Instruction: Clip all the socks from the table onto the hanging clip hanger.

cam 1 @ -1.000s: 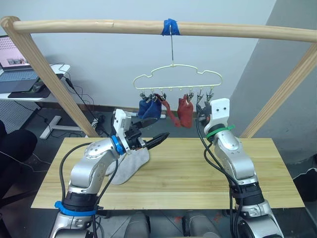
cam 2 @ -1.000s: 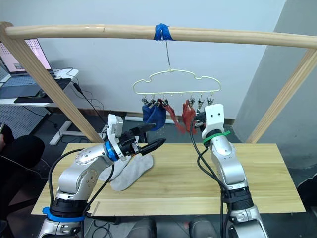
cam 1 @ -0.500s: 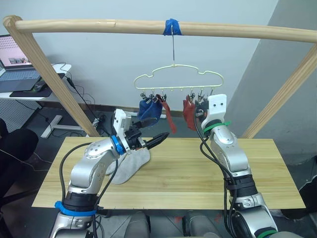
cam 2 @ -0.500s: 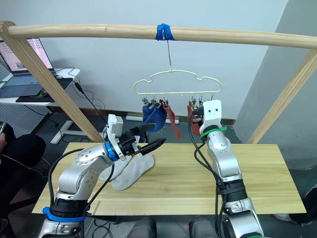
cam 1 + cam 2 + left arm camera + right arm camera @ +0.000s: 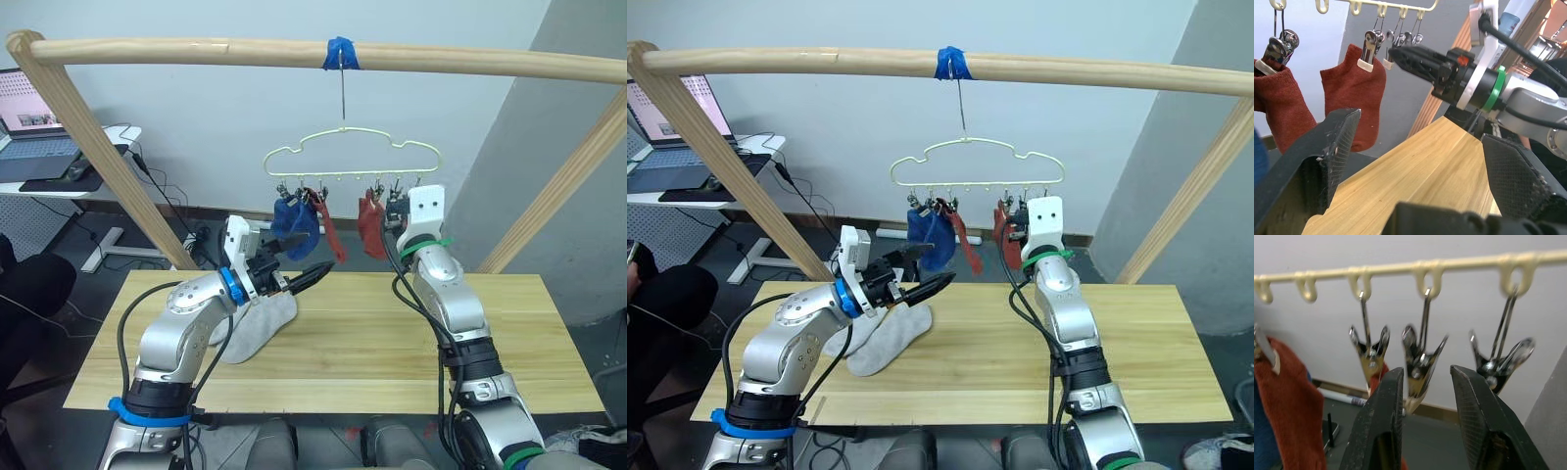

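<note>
**Right gripper bracketing a free clip; grey socks waiting on the table**

The right gripper (image 5: 1422, 382) is standing slightly spread, its fingers flanking an empty metal clip (image 5: 1420, 364) on the clip hanger (image 5: 353, 157), gripping nothing. The left gripper (image 5: 312, 274) is hovering spread and empty above the table (image 5: 392, 333). Blue and rust socks (image 5: 370, 223) are hanging from the clips. The light grey socks (image 5: 257, 328) are lying near the table's left end. Judged light, limp and non-slippery; pinching the cuff edge should be presenting a thin fold to the clip.
</note>
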